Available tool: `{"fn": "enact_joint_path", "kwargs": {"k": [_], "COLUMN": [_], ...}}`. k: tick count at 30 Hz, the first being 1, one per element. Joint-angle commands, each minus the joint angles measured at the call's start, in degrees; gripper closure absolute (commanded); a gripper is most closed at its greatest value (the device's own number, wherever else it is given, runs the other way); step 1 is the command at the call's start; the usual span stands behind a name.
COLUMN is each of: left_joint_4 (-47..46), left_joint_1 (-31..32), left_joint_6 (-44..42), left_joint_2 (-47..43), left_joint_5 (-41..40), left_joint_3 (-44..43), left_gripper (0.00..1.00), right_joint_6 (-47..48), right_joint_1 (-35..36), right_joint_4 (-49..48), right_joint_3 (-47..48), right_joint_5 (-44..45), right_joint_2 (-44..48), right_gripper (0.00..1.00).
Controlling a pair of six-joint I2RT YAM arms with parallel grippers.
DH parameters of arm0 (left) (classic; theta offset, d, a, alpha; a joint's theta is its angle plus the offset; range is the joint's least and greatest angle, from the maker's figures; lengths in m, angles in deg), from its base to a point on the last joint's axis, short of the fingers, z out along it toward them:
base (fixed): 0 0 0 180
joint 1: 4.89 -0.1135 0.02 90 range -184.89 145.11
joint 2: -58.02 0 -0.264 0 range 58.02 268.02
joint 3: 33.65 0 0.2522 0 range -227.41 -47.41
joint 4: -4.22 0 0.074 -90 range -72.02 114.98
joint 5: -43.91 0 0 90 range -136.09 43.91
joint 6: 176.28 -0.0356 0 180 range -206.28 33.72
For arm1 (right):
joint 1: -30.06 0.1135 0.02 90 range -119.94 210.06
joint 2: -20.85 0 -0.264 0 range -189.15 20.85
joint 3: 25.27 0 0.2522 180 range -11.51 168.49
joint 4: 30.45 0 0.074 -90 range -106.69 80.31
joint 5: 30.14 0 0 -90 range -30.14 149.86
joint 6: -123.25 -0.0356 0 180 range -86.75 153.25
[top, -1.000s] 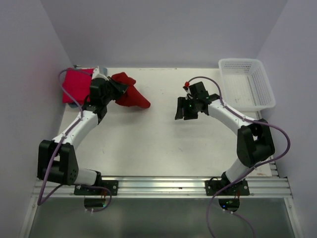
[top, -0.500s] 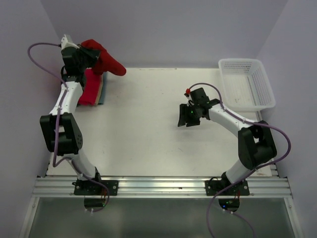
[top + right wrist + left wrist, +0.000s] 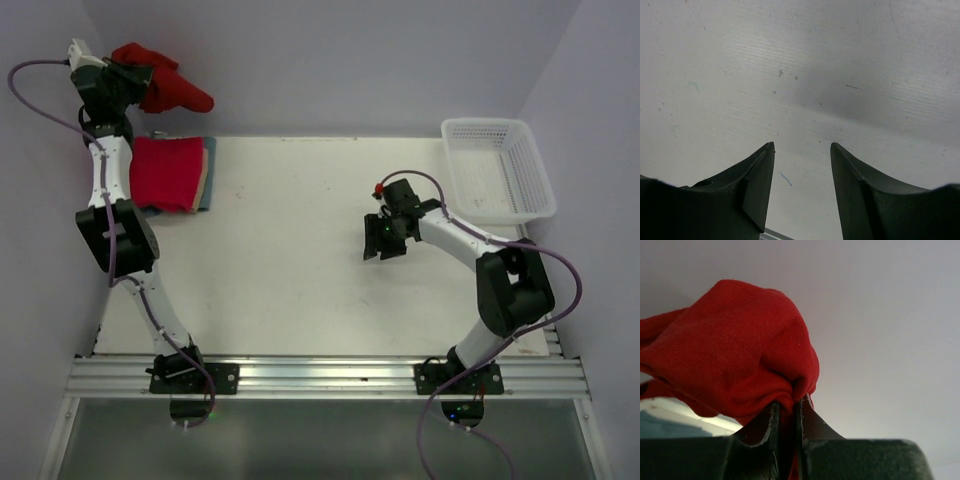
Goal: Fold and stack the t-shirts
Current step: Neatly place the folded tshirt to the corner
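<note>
White tabletop (image 3: 300, 250) holds the folded pile (image 3: 165, 175) far left, and I just lifted the red shirt (image 3: 165, 90) high above it, pinched in my left jaws but still bunched up, right jaws spread.

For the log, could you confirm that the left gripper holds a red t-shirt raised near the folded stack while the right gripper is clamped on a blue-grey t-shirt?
Not quite: the right wrist view shows the right gripper open and empty over the table. The left gripper does hold the red t-shirt raised near the folded stack.
</note>
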Motion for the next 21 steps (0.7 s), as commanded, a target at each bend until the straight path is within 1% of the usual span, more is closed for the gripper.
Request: {"fn": "enact_joint_path", "kwargs": {"k": [1, 2, 3, 4, 6, 7, 8, 10, 11, 14, 17, 21], "left_joint_4": [0.0, -0.5, -0.8, -2.8, -4.8, -6.3, -7.2, -7.9, -8.1, -7.4, -6.4, -6.7], "left_joint_1": [-2.2, -2.5, -2.5, -3.1, -3.9, -4.7, -4.8, -4.9, -4.8, -4.8, -4.8, -4.9], "left_joint_6": [-1.3, -2.3, -3.1, -3.5, -2.3, -1.7, -1.7, -1.9, -1.9, -1.9, -1.9, 1.3], "left_joint_2": [-3.3, -7.2, -9.2, -11.1, -16.2, -18.1, -22.3, -26.5, -30.3, -35.6, -37.4, -38.2], "left_joint_5": [1.1, -0.5, -4.2, -5.2, -6.2, -6.8, -9.3, -11.3, -13.0, -14.9, -15.9, -16.6], "left_joint_3": [2.9, 6.7, 10.7, 19.1, 27.2, 34.3, 37.7, 45.2, 47.3, 52.1, 55.2, 59.6], "left_gripper": [1.0, 1.0, 1.0, 1.0, 1.0, 1.0, 1.0, 1.0, 1.0, 1.0, 1.0, 1.0], "right_joint_6": [1.2, 1.2, 1.2, 1.2, 1.3, 1.3, 1.4, 1.4, 1.2, 1.0, 0.8, 0.5], "right_joint_1": [-0.2, -0.2, -0.2, -0.2, -0.2, -0.2, -0.2, -0.2, -0.2, -0.1, -0.2, -0.2], "right_joint_4": [1.7, 1.8, 1.9, 1.8, 1.8, 1.7, 1.8, 1.4, 1.3, 0.6, 0.0, -0.3], "right_joint_3": [2.7, 3.2, 3.4, 3.6, 3.9, 4.0, 4.2, 4.2, 3.9, 2.9, 2.5, 2.1], "right_joint_5": [1.1, 0.9, 0.8, 0.4, 0.2, 0.1, -0.1, -0.6, -0.7, -1.2, -1.8, -2.2], "right_joint_2": [-1.8, -2.0, -2.3, -2.5, -2.4, -2.5, -2.7, -2.8, -2.6, -1.7, -0.7, 0.1], "right_gripper": [0.48, 0.48, 0.48, 0.48, 0.48, 0.49, 0.49, 0.49, 0.49, 0.49, 0.49, 0.49]}}
